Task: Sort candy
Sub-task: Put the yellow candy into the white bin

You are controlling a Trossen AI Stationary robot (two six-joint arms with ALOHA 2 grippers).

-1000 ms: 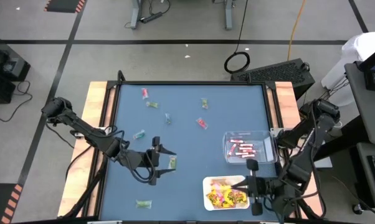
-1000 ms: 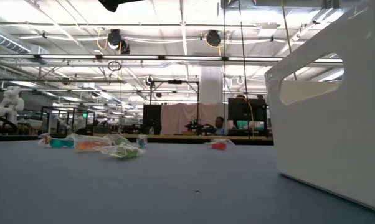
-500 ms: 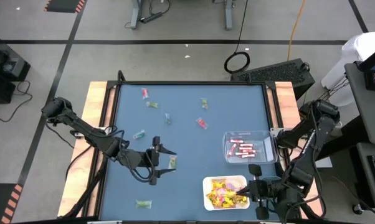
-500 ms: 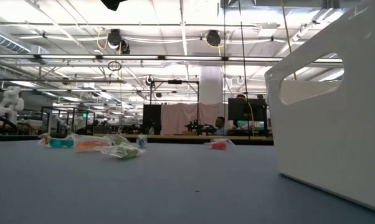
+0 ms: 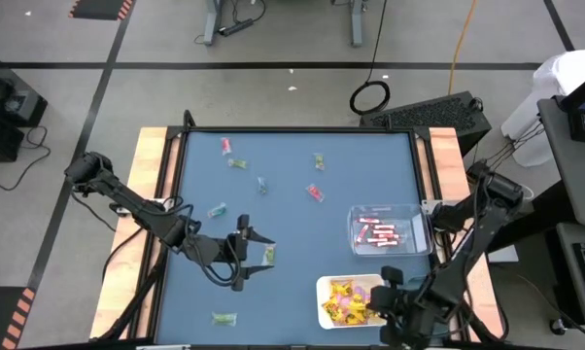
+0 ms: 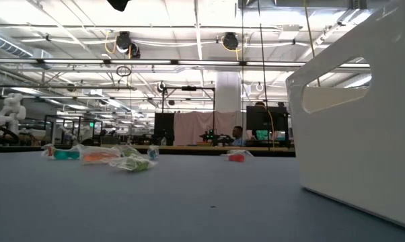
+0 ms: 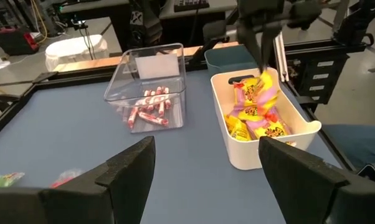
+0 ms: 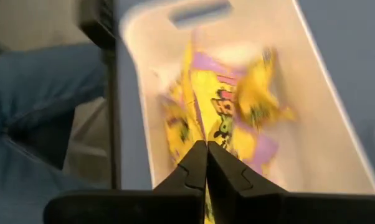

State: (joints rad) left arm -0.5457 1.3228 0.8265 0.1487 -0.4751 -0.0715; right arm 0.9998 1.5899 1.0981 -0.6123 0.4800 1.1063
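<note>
Two dark fingers of the right gripper (image 8: 206,163) are pressing flat together with a yellow packet between them, pointing down over the white bin (image 5: 324,288) at the lower right of the high view, where the gripper (image 5: 382,295) is hanging above the bin's right end. Yellow packets (image 8: 228,112) with pink and purple marks are lying heaped inside that bin. Just above the bin in the high view, a clear tray (image 5: 418,216) is holding a small cluster of pink-red sticks (image 5: 378,233). The left gripper (image 5: 257,253) is sitting at the lower left of centre with its fingers (image 7: 126,168) spread wide and holding nothing, a green-wrapped sweet (image 5: 269,254) lying just beside its tips. More loose sweets (image 5: 315,192) are lying scattered over the upper half of the blue table (image 5: 370,165), and one green piece (image 5: 223,317) is lying near the bottom edge.
</note>
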